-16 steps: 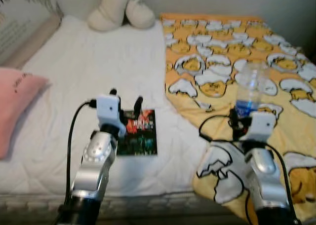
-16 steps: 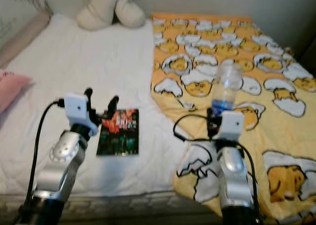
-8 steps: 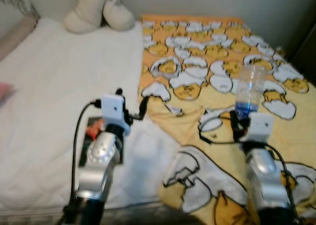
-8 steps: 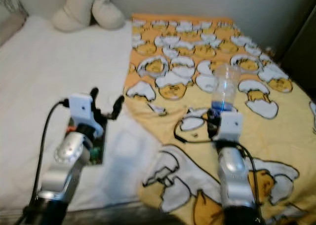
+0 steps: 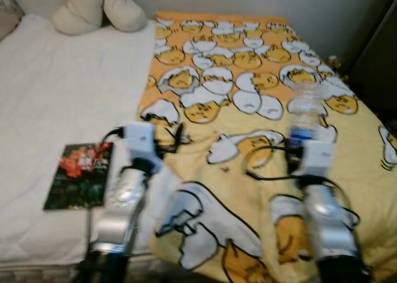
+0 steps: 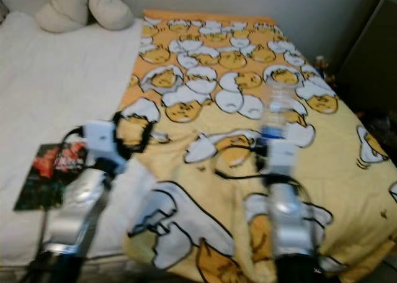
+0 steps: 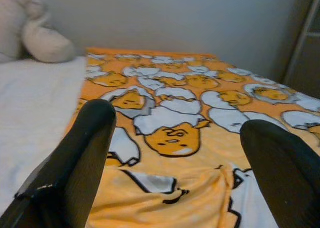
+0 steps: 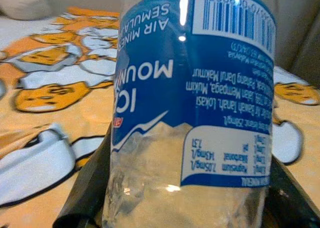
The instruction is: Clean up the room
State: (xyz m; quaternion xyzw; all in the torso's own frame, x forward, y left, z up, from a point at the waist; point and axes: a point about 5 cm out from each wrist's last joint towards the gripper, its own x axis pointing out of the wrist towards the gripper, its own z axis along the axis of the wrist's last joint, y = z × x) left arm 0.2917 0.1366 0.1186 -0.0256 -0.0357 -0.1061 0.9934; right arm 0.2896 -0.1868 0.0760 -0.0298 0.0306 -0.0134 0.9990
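Clear plastic water bottle with blue label (image 5: 304, 114): upside down, clamped between the black fingers of the right pincer (image 5: 296, 148), raised above the right half of the bed. Label close up in the right wrist view (image 8: 200, 83), one finger (image 8: 87, 188) pressed against its side.

Left pincer (image 5: 162, 137): fingers spread wide, nothing between them, hovering over the near left edge of the blanket; finger (image 7: 80, 158) dark in the left wrist view.

Orange-yellow blanket printed with egg-yolk cartoon figures (image 5: 248, 78): spread across the right side of the bed.

White quilted mattress cover (image 5: 62, 97): left side of the bed.

Dark book with red cover art (image 5: 79, 175): flat on the white cover, near left, just beside the left arm.

Cream plush toy (image 5: 93, 7): far left, at the head of the bed.
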